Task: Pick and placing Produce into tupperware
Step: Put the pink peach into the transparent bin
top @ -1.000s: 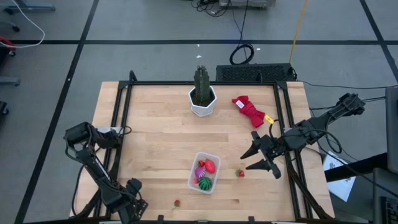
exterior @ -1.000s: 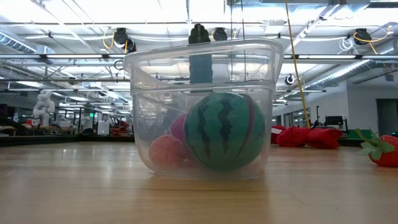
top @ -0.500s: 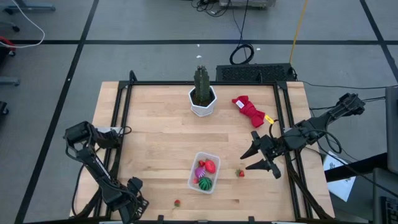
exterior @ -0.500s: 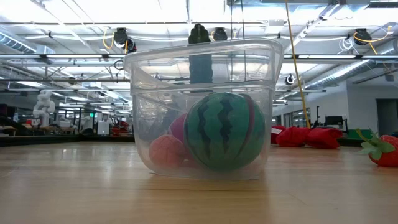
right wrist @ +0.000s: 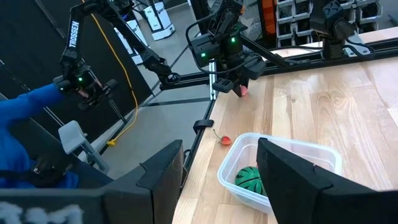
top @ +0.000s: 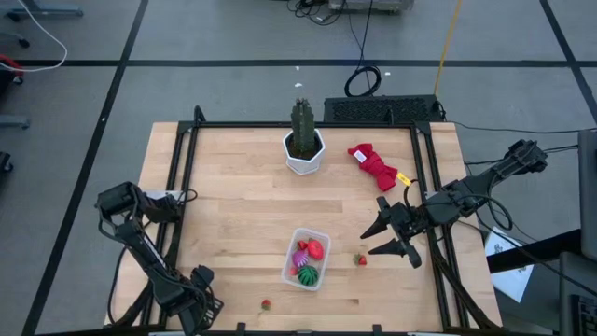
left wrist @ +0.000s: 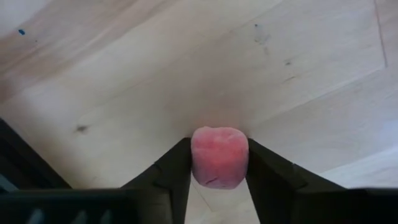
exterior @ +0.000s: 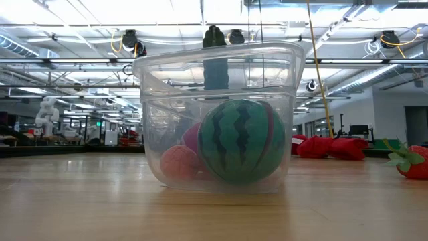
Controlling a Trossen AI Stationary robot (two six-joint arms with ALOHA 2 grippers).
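Tupperware (top: 306, 259), cactus (top: 303, 131), red cloth (top: 372, 166) behind

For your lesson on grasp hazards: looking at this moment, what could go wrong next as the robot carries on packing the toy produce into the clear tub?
1. The left gripper pinches only the sides of a small pink piece, which might slip in transit.
2. The tupperware already holds a watermelon ball and others, so a drop could bounce out.

Bright, even overhead light throughout. In the low view, ceiling strip lights (exterior: 100, 17) blaze from ten to two o'clock, nearly blown out, and glint on the clear container (exterior: 217, 117). Table (top: 233, 205) shadows are faint. The left wrist view is soft, its dark fingers (left wrist: 165, 177) blurred.
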